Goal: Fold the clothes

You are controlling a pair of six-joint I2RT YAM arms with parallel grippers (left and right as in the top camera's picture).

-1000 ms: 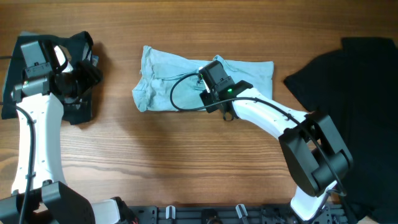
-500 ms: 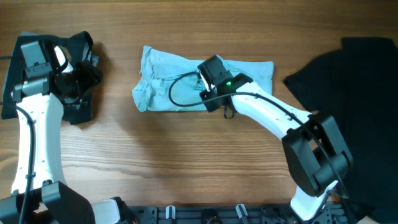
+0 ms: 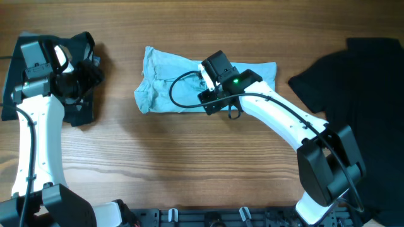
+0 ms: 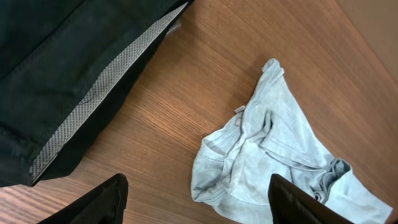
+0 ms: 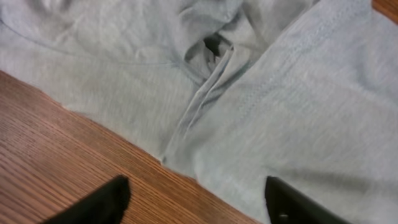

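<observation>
The pale aqua-blue T-shirt [image 3: 165,79] lies crumpled at the table's upper middle. It also shows in the left wrist view [image 4: 273,155] and fills the right wrist view [image 5: 249,81]. My right gripper [image 5: 198,200] is open and empty, low over the shirt's front edge. In the overhead view the right wrist [image 3: 218,79] covers the shirt's middle. My left gripper [image 4: 200,200] is open and empty, high at the far left, above a black garment [image 3: 76,63] that also shows in the left wrist view [image 4: 56,68].
A second large black garment [image 3: 360,94] lies at the right edge of the table. Bare wood [image 3: 158,157] stretches in front of the blue shirt. A dark rail [image 3: 221,217] runs along the front edge.
My right gripper has shifted slightly up and left over the blue shirt, and its arm has swung. The left arm and the garments have not moved.
</observation>
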